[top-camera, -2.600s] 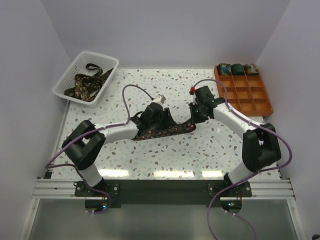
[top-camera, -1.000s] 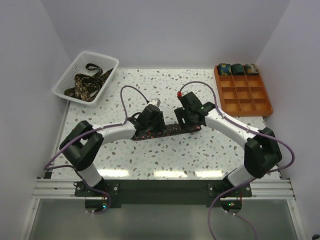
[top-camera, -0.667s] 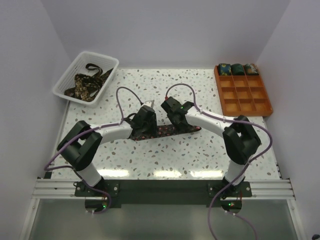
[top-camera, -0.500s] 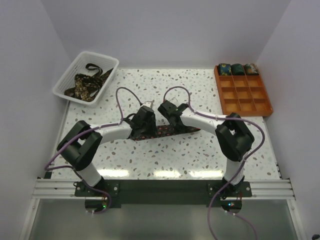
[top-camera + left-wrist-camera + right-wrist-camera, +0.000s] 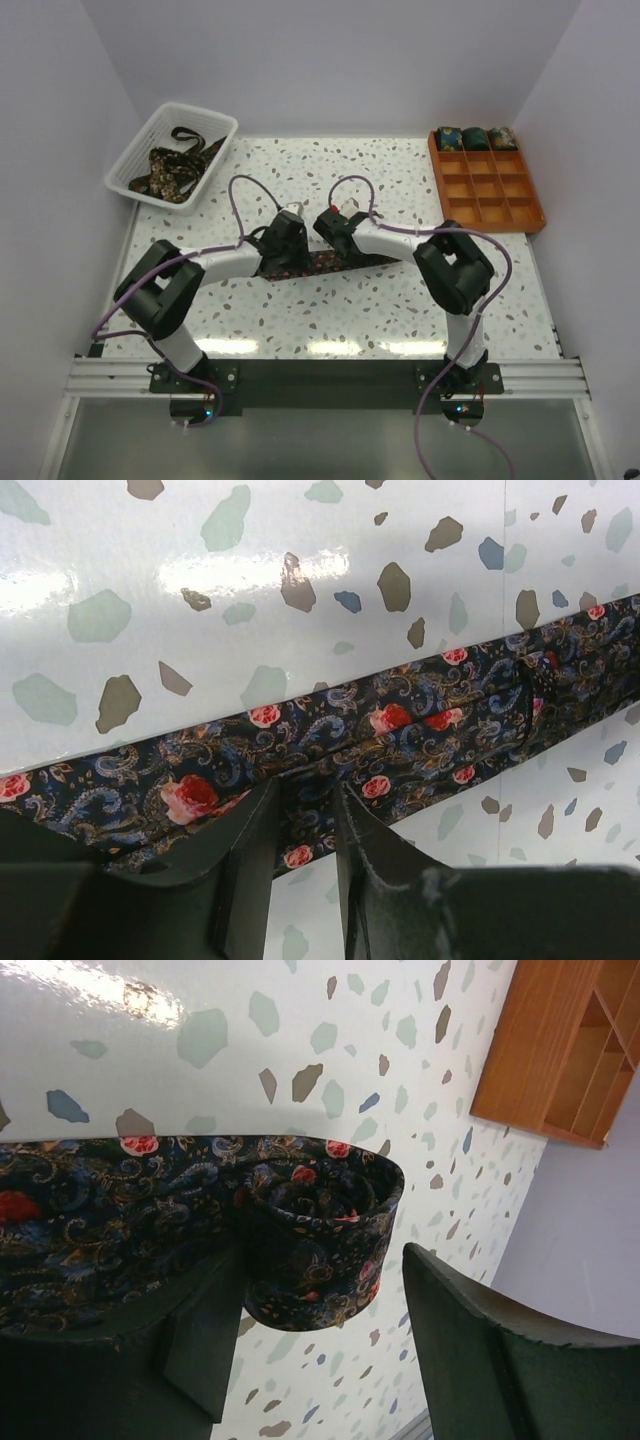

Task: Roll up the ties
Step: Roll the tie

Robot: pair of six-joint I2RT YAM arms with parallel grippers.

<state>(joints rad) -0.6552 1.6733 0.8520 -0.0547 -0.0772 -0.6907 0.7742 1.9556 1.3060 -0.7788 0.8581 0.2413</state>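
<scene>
We see the left tool part open over the flat stretch of the tie, which runs along the speckled desk beneath it. The right tool stands released, its fingers spread wide, the tie's rolled end sitting between them.

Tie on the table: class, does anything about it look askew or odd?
Nothing looks damaged. The tie lies slanted on the table, its right end wound into a small roll between the right gripper's open fingers.
</scene>
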